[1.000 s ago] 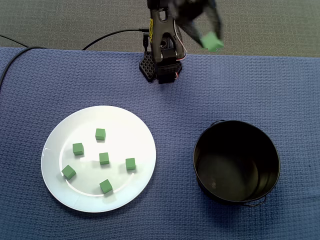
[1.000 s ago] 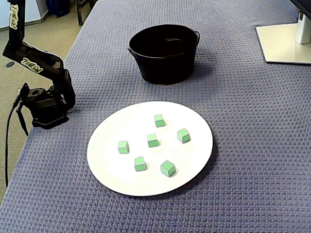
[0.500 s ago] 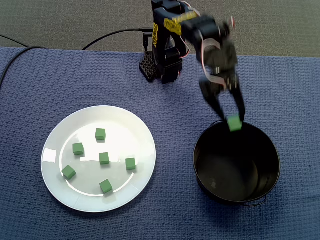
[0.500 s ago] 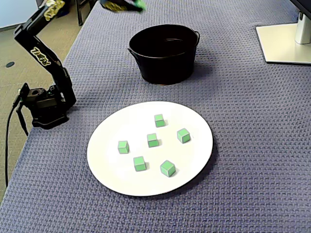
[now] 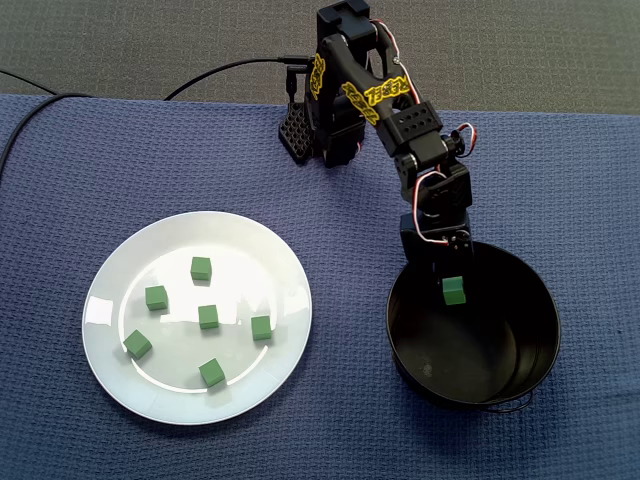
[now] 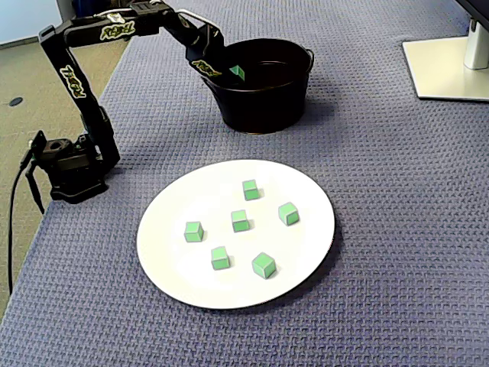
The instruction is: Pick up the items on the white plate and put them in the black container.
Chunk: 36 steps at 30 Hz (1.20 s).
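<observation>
Drop-off step in hand. Gripping one small green cube (image 5: 453, 291) between closed jaws, low over the black pot (image 5: 543, 330), just inside the rim on the side nearest the arm (image 5: 385, 100); seen in the other fixed view too, at the pot's left edge. Next: open the jaws to drop it, lift clear of the rim, then swing over to the white plate (image 5: 110, 290) for one of the six more cubes (image 5: 208, 317), spread apart with none touching, so room to close around each. Judged a light block: bright green, sharp-edged, flat-faced, easy to pinch squarely, unlikely to roll far. Plate and pot well apart on blue woven cloth (image 5: 100, 150) covering the surface
</observation>
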Motion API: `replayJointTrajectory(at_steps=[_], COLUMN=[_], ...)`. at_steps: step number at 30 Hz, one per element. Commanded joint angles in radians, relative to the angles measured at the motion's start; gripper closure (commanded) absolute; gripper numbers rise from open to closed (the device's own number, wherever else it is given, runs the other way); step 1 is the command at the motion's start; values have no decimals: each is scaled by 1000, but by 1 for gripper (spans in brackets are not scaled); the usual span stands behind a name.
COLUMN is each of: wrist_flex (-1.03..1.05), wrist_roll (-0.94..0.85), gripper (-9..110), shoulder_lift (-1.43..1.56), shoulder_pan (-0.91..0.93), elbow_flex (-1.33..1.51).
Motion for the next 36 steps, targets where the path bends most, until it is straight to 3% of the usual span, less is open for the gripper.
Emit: replayJointTrajectory(at_steps=[1, 5, 12, 17, 20, 22, 28, 33, 36], wrist_flex=[-14, 29, 377, 624, 749, 746, 531, 350, 376], wrist_roll=[17, 11, -117, -285, -416, -497, -676, -874, -954], gripper=[90, 82, 70, 64, 68, 68, 97, 101, 101], shoulder_lift=[14, 77, 293, 410, 453, 474, 489, 466, 365], shoulder_pan=[-18, -5, 118, 371, 598, 752, 1060, 1221, 1278], elbow_flex=[3, -9, -230, -439, -548, -541, -310, -71, -74])
